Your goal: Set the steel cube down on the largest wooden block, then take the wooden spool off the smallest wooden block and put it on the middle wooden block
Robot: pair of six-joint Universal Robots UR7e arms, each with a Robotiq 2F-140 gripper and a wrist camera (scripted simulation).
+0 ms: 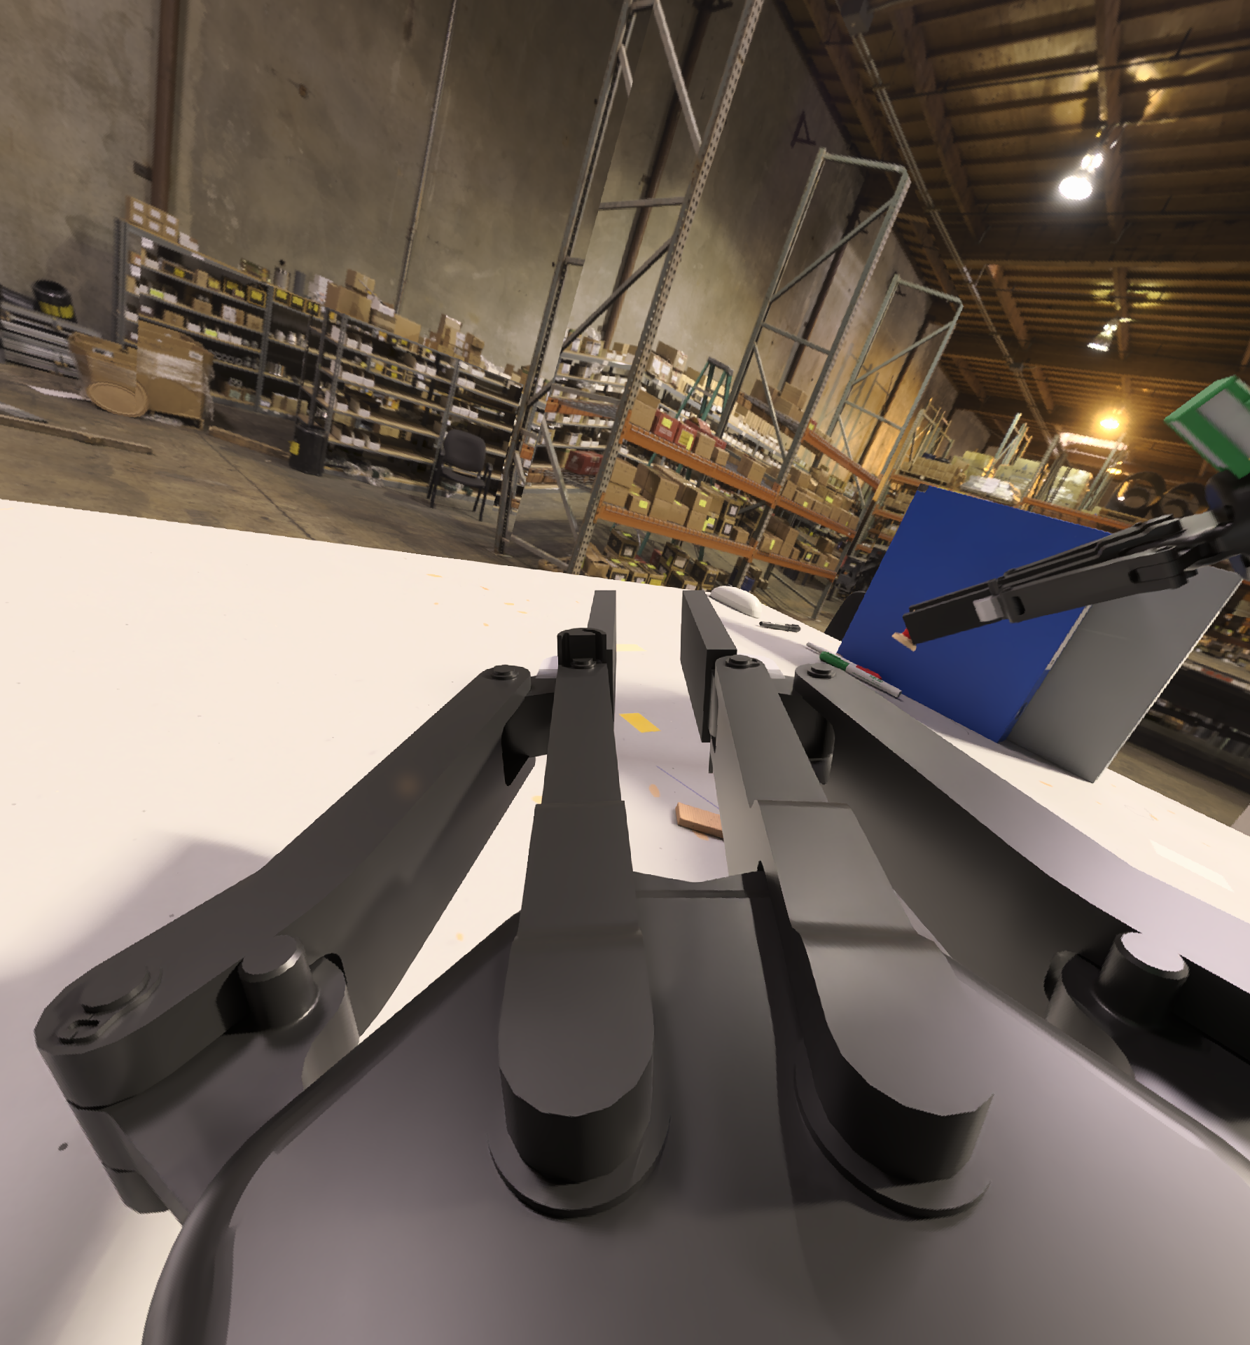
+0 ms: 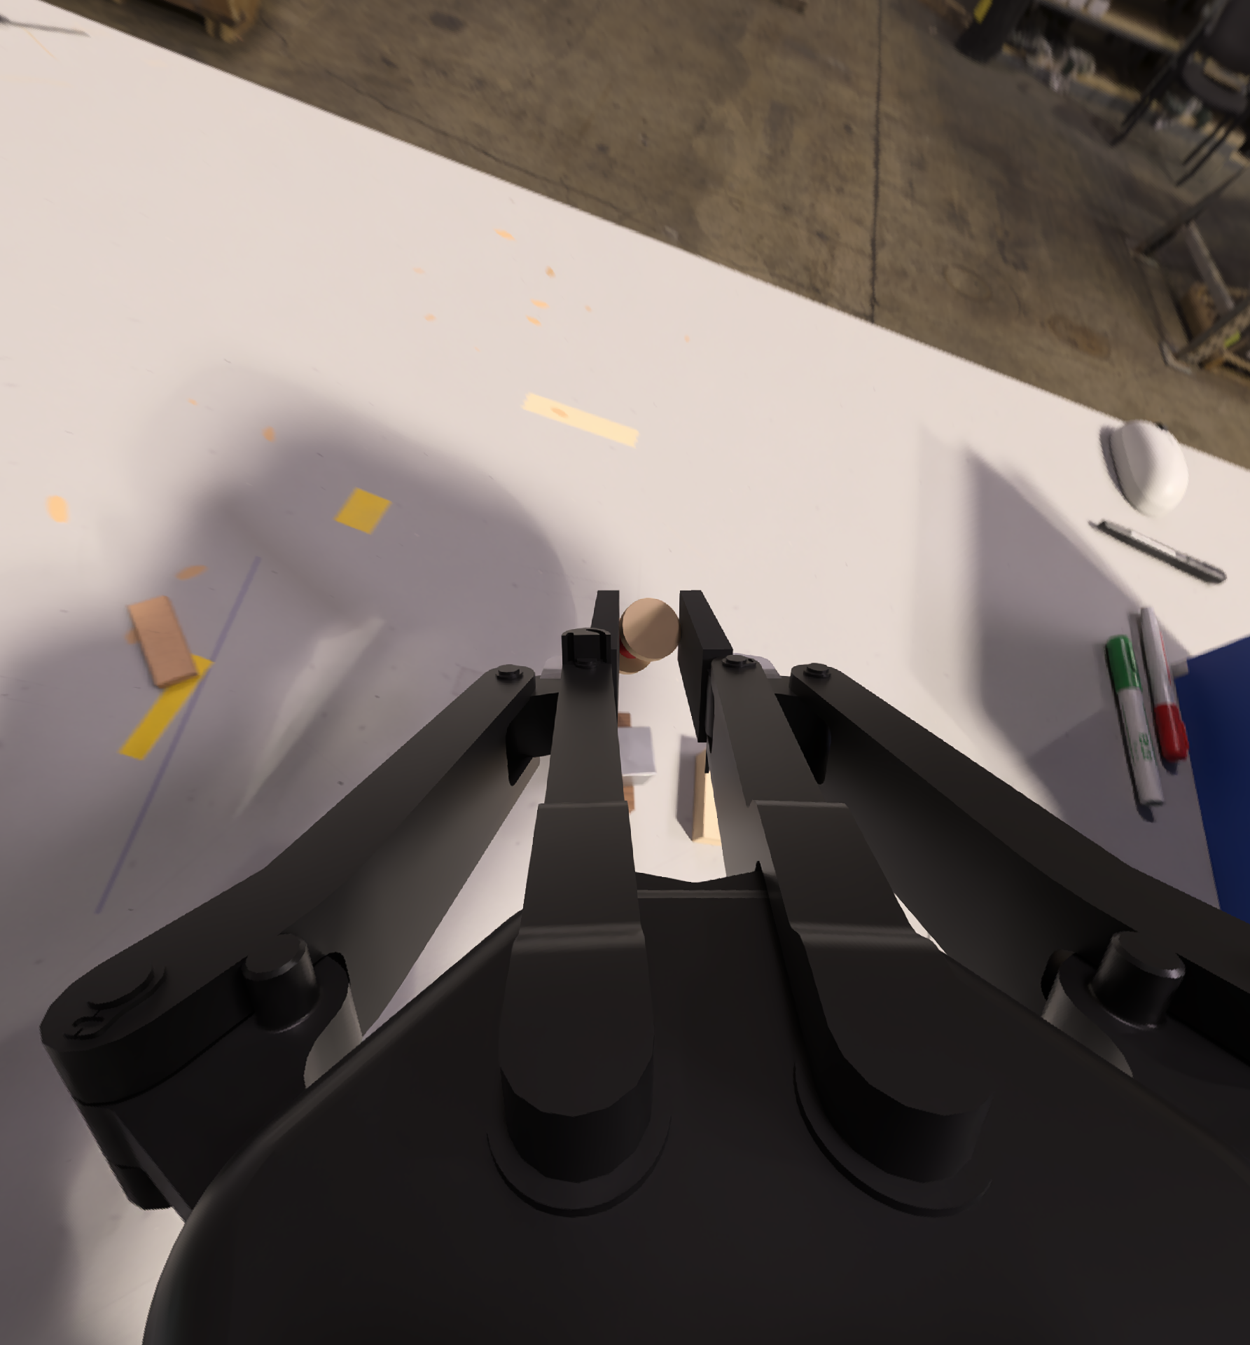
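My right gripper (image 2: 649, 627) is shut on the wooden spool (image 2: 649, 624), a tan cylinder with a red band, and holds it above the white table (image 2: 316, 291). Below it, between the fingers, the steel cube (image 2: 638, 750) rests on a brown wooden block (image 2: 630, 793). A pale wooden block (image 2: 700, 797) lies beside it, partly hidden by my right finger. A reddish wooden block (image 2: 162, 650) lies far left. My left gripper (image 1: 649, 619) is low over the table, its fingers narrowly apart and empty. The reddish block (image 1: 700, 819) shows between its fingers. The right gripper (image 1: 911, 637) with the spool (image 1: 901, 639) shows at right.
A blue box (image 1: 971, 619) stands at the table's right side (image 2: 1247, 728). Beside it lie a green marker (image 2: 1131, 717), a red marker (image 2: 1166, 702), a black pen (image 2: 1160, 551) and a white mouse (image 2: 1145, 466). The table's far edge runs diagonally behind them.
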